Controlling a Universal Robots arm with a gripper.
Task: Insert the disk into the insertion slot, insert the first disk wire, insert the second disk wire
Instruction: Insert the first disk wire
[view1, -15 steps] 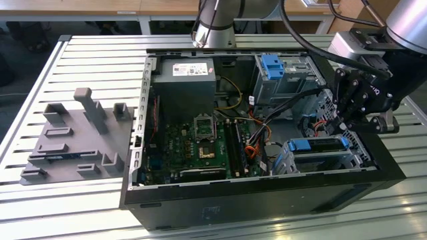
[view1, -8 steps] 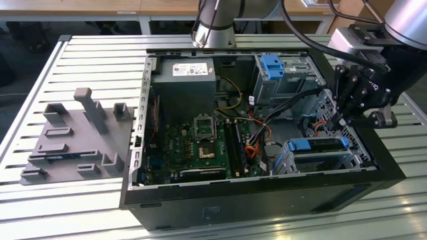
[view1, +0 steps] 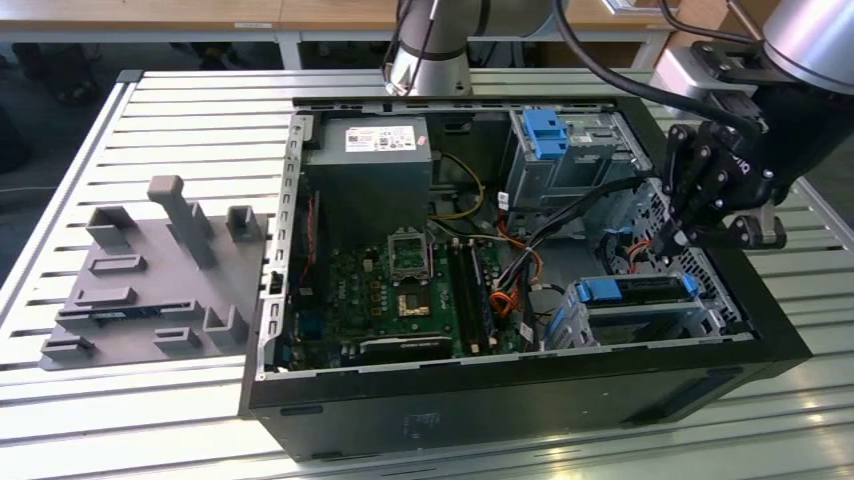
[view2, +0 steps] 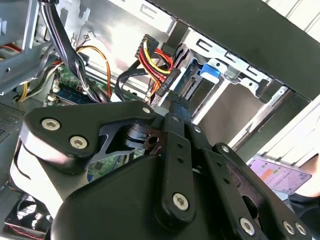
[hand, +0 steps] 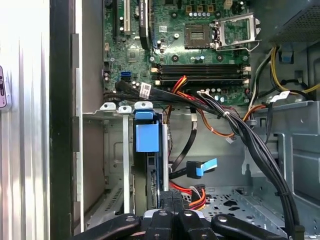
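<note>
Gripper (view2: 177, 106) fingers were pressed together on the black plug of the red-and-yellow disk wire (view2: 156, 62), the arm reaching steeply down into the open computer case (view1: 534, 400). The disk (hand: 147, 137) sat in the insertion slot (hand: 116, 150) just beside them. The power supply's white label (view1: 380, 138) carried print too small to read

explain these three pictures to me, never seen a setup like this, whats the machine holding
It is a robot arm working inside an open computer case on a slatted metal table. The exterior view looks on from outside; both wrist views come from cameras riding on the arm. A grey fixture lies beside the case. The disk, in its blue caddy, sits in the insertion slot. The gripper is at a black plug with red and yellow wires; whether it grips it is unclear.
</note>
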